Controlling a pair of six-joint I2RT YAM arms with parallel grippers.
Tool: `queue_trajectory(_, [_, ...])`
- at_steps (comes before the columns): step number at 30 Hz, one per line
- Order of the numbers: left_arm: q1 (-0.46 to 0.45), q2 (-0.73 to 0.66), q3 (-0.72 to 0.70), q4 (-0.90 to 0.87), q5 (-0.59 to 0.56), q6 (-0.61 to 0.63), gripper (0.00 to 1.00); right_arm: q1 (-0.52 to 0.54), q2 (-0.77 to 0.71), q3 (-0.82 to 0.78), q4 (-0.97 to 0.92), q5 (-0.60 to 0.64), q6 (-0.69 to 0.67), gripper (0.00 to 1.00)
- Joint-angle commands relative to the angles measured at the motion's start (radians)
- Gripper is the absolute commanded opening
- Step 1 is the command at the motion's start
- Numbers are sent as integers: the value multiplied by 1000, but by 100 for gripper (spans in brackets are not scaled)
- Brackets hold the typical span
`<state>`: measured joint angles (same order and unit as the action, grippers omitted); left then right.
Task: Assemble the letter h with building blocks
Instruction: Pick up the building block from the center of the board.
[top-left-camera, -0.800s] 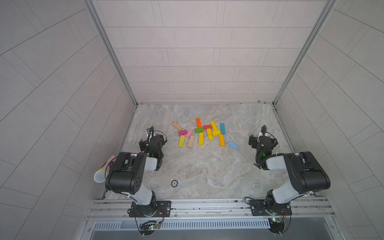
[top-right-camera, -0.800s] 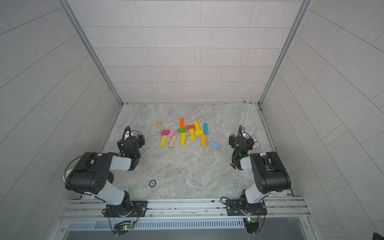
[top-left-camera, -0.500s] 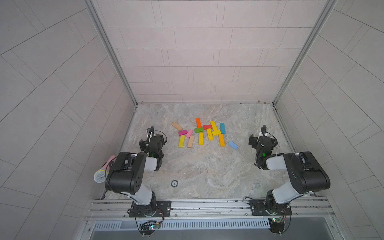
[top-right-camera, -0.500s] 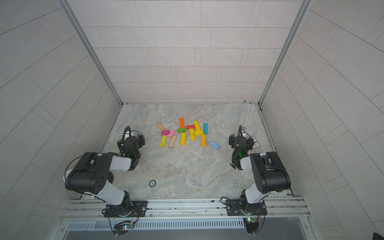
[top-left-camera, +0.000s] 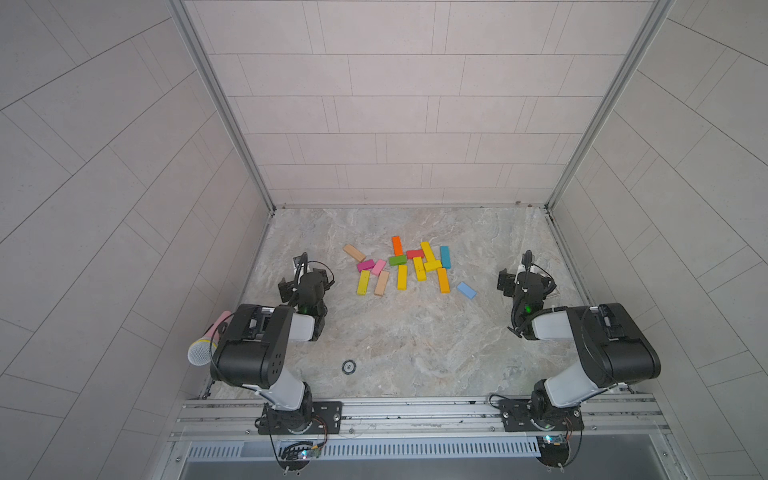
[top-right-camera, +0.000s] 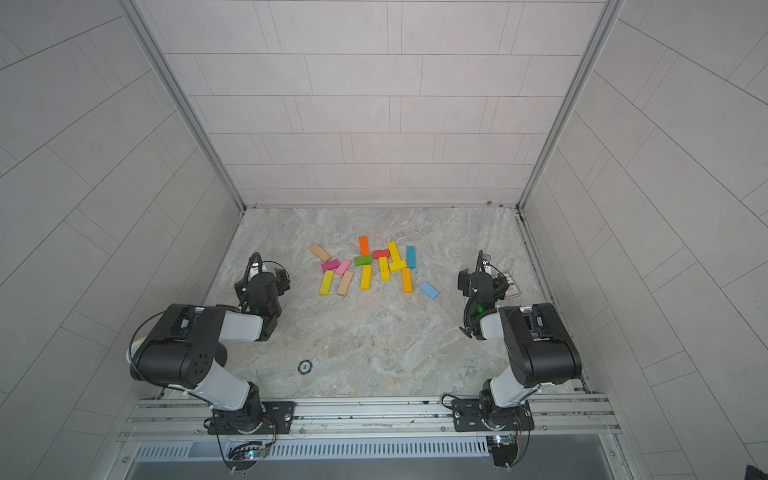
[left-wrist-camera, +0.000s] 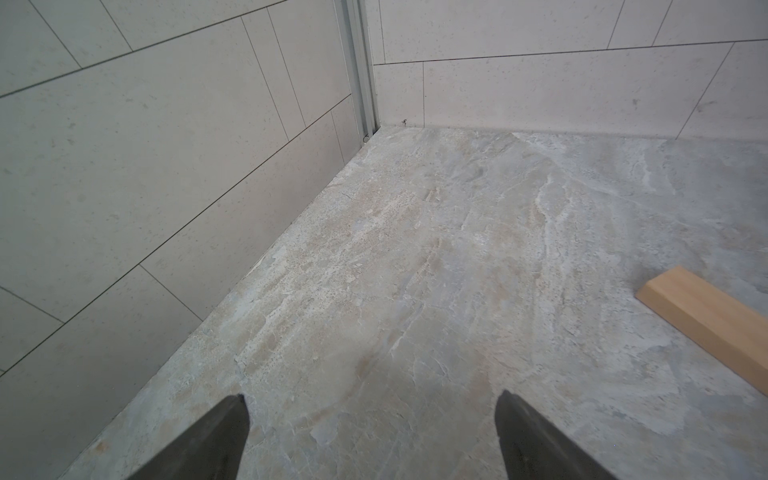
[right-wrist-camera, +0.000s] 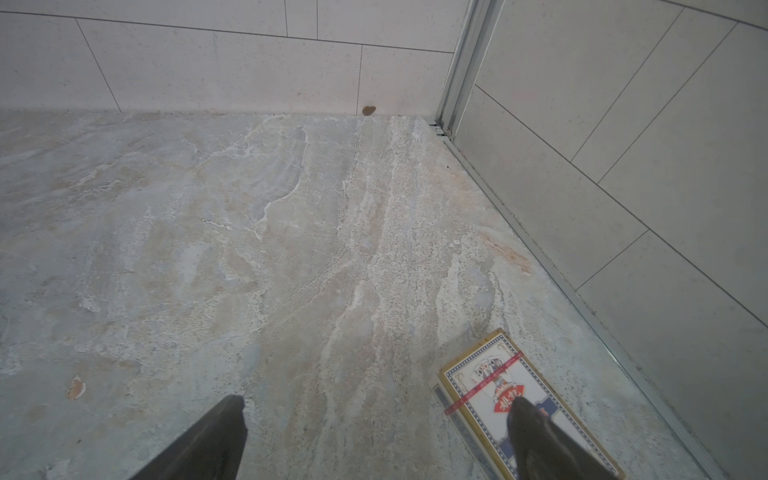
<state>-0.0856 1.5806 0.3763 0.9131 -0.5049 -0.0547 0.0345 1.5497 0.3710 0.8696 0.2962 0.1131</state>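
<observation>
Both arms sit low over the table (top-left-camera: 415, 332), one near its left edge and one near its right. The left jaws and the right jaws are spread wide and grasp nothing; the left wrist view shows only bare stone between the tips, the right one stone and part of a playing-card pack. The building blocks (top-left-camera: 419, 268) lie flat in a loose scatter between the arms, in the middle of the table's far half, some touching. No h is laid out yet, so the task looks to be at its very start.

Both pairs of jaws point toward the far edge, while the blocks lie sideways from them, inward toward the table's centre. Nearest the left jaws are a long yellow block (top-left-camera: 363, 282) and a plain wood block (top-left-camera: 354, 252), which lies slantwise at the rim of the left wrist view. Nearest the right jaws is a light blue block (top-left-camera: 466, 290), lying alone and slanted at the near-right fringe of the scatter. Most long bars run near-to-far, so either arm would probably have to swing inward and close across a bar's short width.

One tip of the right jaws hangs over the playing-card pack (right-wrist-camera: 519, 399); I cannot tell whether it touches.
</observation>
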Motion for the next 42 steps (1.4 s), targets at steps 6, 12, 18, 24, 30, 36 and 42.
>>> queue_trajectory(6, [-4,-2,2,37,-7,1,100,4,-12,8,3,8,-4,100])
queue_trajectory(12, [-5,-20,-2,35,-26,-2,100,5,-29,3,8,4,-11,100])
queue_trajectory(18, [-7,-33,4,3,-16,-8,100,0,-37,30,-64,-2,-3,100])
queue_trajectory(24, [-21,-55,-25,51,-14,21,100,7,-66,-24,14,-9,-15,100])
queue_trajectory(30, [-108,-243,230,-379,-72,121,100,55,-177,220,-438,53,-33,100])
queue_trajectory(36, [-115,-345,376,-538,-110,-112,100,161,-189,392,-688,220,162,100])
queue_trajectory(42, [-105,-435,520,-994,-195,-618,100,146,-108,714,-1404,222,797,100])
